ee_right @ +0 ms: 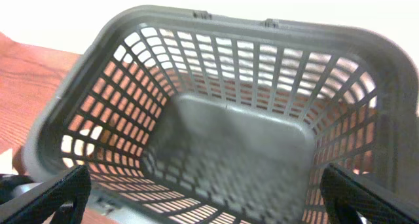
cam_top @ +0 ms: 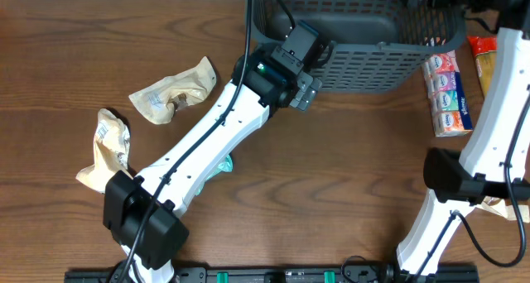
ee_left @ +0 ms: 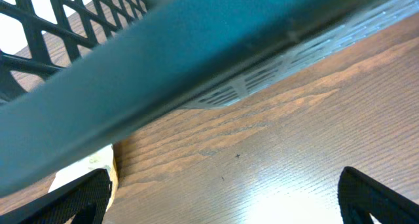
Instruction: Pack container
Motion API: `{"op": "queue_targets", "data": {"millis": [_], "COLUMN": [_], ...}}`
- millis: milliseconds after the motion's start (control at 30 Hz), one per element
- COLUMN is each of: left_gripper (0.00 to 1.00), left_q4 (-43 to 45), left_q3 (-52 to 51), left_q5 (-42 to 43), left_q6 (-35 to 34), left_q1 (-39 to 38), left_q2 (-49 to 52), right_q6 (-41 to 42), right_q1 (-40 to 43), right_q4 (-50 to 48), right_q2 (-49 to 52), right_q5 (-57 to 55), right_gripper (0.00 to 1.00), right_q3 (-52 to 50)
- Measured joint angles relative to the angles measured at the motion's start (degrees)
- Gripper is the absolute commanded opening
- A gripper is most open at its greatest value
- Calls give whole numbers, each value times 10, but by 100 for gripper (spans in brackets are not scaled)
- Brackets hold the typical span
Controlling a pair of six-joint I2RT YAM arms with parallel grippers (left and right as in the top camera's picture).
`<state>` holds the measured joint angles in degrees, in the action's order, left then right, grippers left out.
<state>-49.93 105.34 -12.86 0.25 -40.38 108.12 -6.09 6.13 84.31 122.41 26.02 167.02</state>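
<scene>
brown wood table (cam_top: 348, 167) | container (cam_top: 364, 64) at far edge | snack packets (cam_top: 170, 93) left

Dark grey-blue basket (cam_top: 364, 68) with slotted lattice walls; brown wood-grain table (cam_top: 348, 167); beige crumpled packets (cam_top: 170, 93) at left; pink-and-blue packs (cam_top: 447, 97) at right.

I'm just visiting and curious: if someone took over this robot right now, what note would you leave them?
Left tool open, empty, at the container's near wall.
Right tool open, empty, facing the container's mouth.
Container sits at the table's far side; nothing visible inside.
Two beige packets lie left of it, colourful packets right, all on the table.
Done: nothing packed. Left: pack every packet.
</scene>
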Motion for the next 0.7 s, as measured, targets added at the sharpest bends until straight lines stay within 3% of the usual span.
{"op": "queue_targets", "data": {"millis": [167,333,533,700], "left_gripper": [99,99,99,99], "left_q4": [-3,-12,-44,-96], "left_q3": [0,-1,-1,-1], "left_q5": [0,0,-50,-122], "left_q6": [0,0,0,0], "left_q1": [-12,-24,-25,-25], "left_q2": [-24,-111,-236,-283], "right_q6": [11,42,52,-2], "right_q1": [4,39,155,247], "right_q4": [18,45,89,119], "right_q2": [-7,-35,-80,-93], "right_q5": [-33,-117,-158,-143], "right_gripper": [99,99,99,99], "right_q3": [40,43,46,43]}}
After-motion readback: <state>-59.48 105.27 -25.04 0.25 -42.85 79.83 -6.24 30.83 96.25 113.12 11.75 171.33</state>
